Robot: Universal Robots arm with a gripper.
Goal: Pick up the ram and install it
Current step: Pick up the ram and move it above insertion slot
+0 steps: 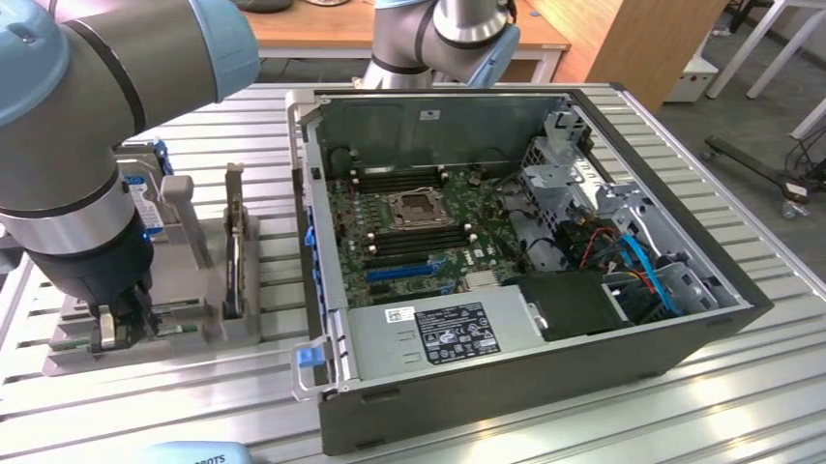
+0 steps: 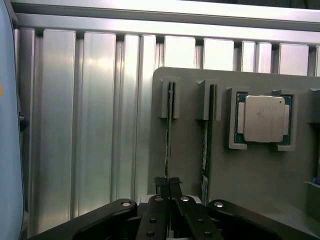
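The ram (image 2: 169, 125) stands on edge in a slot of the grey holder (image 2: 190, 155), seen as a thin green line. My gripper (image 2: 168, 184) is down over its middle, its black fingers (image 2: 159, 202) pressed together on the stick's edge. In the exterior view the gripper (image 1: 114, 329) sits low over the holder (image 1: 193, 340) on the table, on the exterior view's left of the open computer case (image 1: 516, 319). The motherboard (image 1: 427, 227) lies exposed inside the case, with dark memory slots (image 1: 387, 179) beside the processor socket (image 1: 416, 208).
A second green stick (image 2: 205, 135) stands in the neighbouring slot. A square silver processor chip (image 2: 263, 119) lies in a pocket of the holder. A tall dark card (image 1: 232, 251) stands upright on the holder. The table is ribbed aluminium (image 1: 722, 396).
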